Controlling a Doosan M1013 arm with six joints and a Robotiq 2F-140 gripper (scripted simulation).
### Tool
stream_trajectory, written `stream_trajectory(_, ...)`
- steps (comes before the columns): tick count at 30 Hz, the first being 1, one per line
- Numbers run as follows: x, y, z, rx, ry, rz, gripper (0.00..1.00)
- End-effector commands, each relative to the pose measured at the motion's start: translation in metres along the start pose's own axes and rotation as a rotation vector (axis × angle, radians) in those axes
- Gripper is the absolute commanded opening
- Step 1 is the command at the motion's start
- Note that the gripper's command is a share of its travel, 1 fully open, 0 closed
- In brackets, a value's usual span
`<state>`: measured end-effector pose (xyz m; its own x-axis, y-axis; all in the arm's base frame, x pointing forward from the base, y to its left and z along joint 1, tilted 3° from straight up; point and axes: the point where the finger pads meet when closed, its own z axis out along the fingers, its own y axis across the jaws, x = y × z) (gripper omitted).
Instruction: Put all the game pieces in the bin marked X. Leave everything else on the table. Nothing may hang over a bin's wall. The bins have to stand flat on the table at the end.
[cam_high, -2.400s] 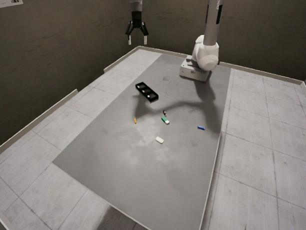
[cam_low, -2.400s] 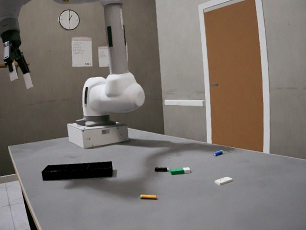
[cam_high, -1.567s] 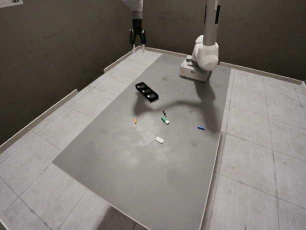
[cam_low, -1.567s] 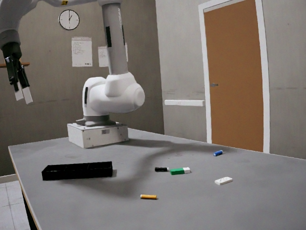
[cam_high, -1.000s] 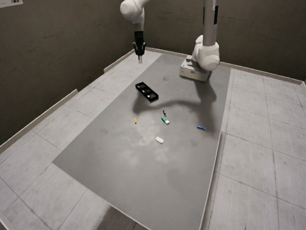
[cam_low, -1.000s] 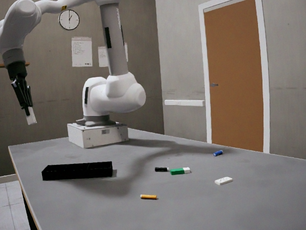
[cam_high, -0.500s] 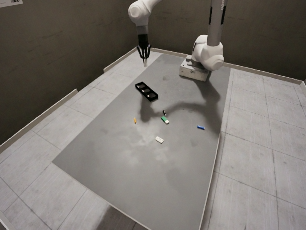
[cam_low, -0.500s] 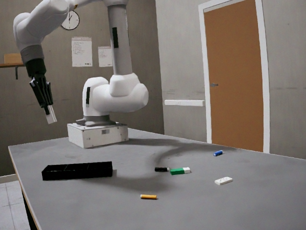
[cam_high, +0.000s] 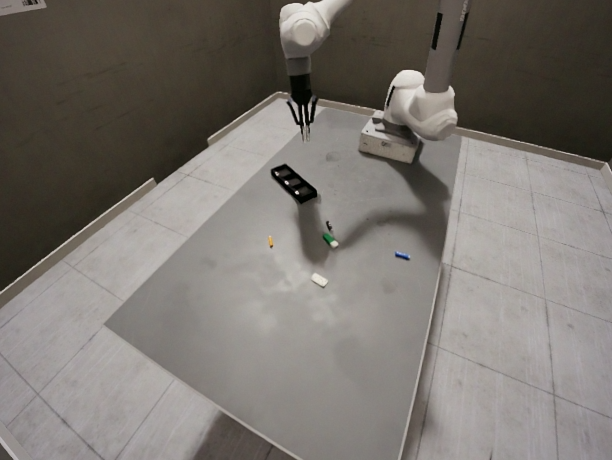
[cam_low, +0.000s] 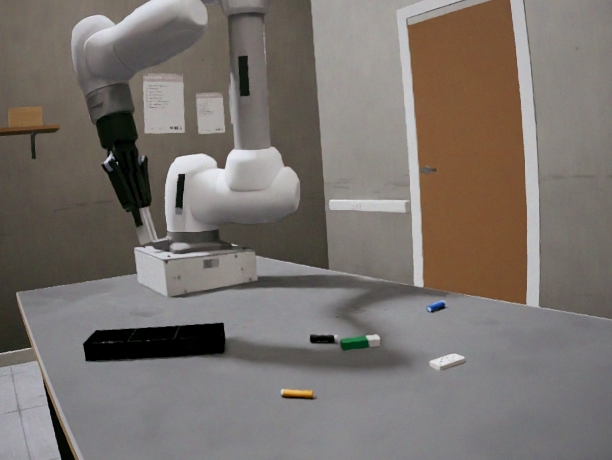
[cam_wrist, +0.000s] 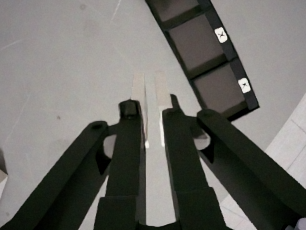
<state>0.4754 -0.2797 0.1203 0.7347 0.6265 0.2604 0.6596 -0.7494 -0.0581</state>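
We see a white, dotted domino (cam_high: 319, 280) lying flat, well apart from the black bin (cam_high: 294, 183); our gripper (cam_high: 305, 135) is partly open, empty.

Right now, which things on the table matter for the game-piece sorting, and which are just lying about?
Job: white domino; black three-compartment bin; partly open, empty gripper.
Lying about: yellow stick; blue cylinder; green-and-white block; small black piece.

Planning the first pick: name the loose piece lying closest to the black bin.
The small black piece, just beside the green-and-white one; the yellow, white and blue pieces lie farther from the bin.
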Motion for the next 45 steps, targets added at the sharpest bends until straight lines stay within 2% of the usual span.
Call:
stream_trajectory(1, 0.015, -0.011, 0.003, 0.006, -0.023, 0.053, 0.15)
stream_trajectory(11, 0.061, -0.053, 0.016, 0.011, -0.069, 0.175, 0.15)
stream_trajectory(13, 0.061, -0.053, 0.016, 0.011, -0.069, 0.175, 0.15)
stream_trajectory(27, 0.114, -0.119, 0.032, -0.013, -0.139, 0.374, 0.15)
stream_trajectory(30, 0.114, -0.119, 0.032, -0.013, -0.139, 0.374, 0.15)
stream_trajectory(45, 0.153, -0.187, 0.043, -0.07, -0.186, 0.569, 0.15)
